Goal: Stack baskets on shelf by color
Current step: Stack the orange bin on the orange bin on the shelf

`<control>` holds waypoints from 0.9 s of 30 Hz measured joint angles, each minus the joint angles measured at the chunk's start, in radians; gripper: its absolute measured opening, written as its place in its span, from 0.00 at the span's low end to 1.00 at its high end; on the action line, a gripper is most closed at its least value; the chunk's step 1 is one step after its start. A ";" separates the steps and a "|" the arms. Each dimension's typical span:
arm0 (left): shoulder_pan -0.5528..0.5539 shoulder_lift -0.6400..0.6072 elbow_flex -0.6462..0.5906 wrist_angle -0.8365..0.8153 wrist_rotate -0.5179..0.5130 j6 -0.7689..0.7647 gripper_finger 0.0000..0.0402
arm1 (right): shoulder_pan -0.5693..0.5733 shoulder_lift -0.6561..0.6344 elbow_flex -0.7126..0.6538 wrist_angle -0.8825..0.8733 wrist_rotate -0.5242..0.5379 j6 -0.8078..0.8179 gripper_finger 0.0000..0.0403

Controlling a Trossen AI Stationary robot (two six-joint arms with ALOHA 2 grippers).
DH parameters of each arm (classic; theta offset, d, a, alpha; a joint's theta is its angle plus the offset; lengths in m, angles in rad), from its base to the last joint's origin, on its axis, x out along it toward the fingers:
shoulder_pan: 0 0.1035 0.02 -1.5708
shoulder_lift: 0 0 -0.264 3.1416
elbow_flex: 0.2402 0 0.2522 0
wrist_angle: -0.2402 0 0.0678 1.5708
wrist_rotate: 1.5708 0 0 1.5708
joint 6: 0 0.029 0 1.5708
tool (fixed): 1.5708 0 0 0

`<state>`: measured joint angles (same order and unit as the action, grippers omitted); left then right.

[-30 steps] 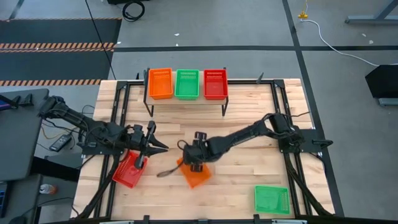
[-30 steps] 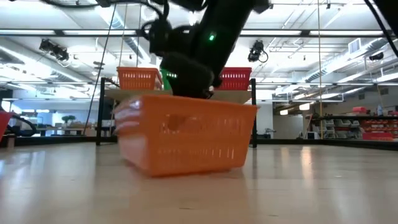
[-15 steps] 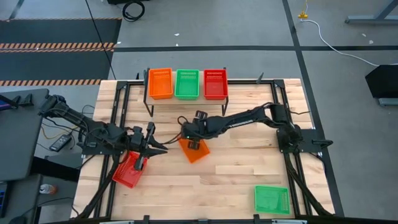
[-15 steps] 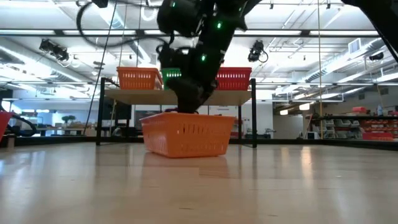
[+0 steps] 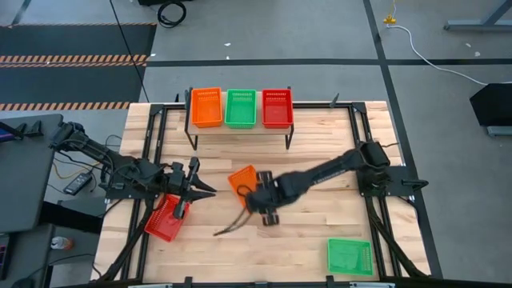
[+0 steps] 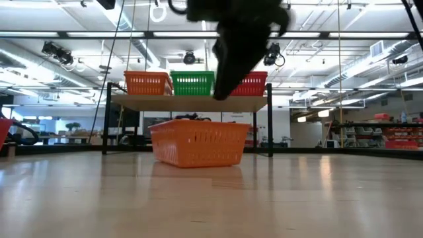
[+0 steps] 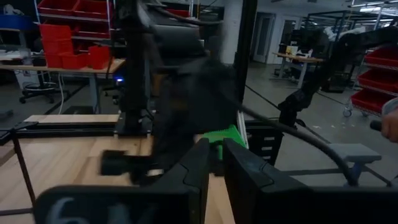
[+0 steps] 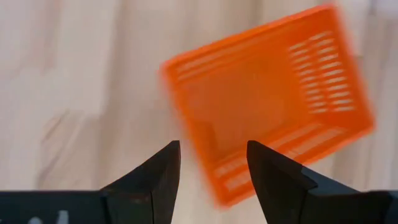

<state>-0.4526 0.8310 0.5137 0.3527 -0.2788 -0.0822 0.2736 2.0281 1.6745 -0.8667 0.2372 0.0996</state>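
An orange basket (image 5: 242, 180) (image 6: 198, 142) sits flat on the table in front of the shelf (image 5: 298, 112) (image 6: 192, 101). My right gripper (image 5: 259, 198) (image 8: 211, 163) hangs open above the table just near-side of this basket, which shows beyond its fingers (image 8: 267, 102). On the shelf stand an orange basket (image 5: 206, 106), a green basket (image 5: 240, 108) and a red basket (image 5: 277, 108), side by side. My left gripper (image 5: 210, 190) (image 7: 214, 165) waits shut at the table's left, above a red basket (image 5: 164, 220). Another green basket (image 5: 350, 256) lies at the near right corner.
The black frame rails (image 5: 152, 152) run along the table's left and right sides. A dark cable (image 5: 228, 228) trails from the right arm over the table's middle. Bare wood lies between the orange basket and the near green basket.
My right gripper moved the orange basket from the near middle of the table toward the far edge and set it down flat before the shelf. It then let go, rose and drew back toward the near edge. The basket has stayed where it was put.
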 joint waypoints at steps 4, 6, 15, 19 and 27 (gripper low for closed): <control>0.000 0.000 0.000 0.001 0.001 0.000 0.13 | 0.053 -0.001 -0.027 -0.004 0.023 -0.022 0.48; 0.000 0.000 0.000 0.001 0.001 -0.007 0.13 | 0.064 -0.001 -0.038 -0.009 0.037 -0.025 0.48; -0.001 0.000 0.000 0.001 -0.006 -0.012 0.13 | 0.010 -0.001 -0.179 0.095 0.045 -0.035 0.48; -0.001 0.000 0.000 0.000 -0.017 -0.011 0.13 | -0.002 0.000 -0.237 0.177 0.037 -0.085 0.43; -0.001 -0.004 0.000 -0.040 -0.015 -0.006 0.13 | -0.002 0.001 -0.272 0.230 0.033 -0.125 0.04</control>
<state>-0.4539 0.8271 0.5137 0.3126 -0.2941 -0.0886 0.2714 2.0289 1.4025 -0.6366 0.2701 -0.0255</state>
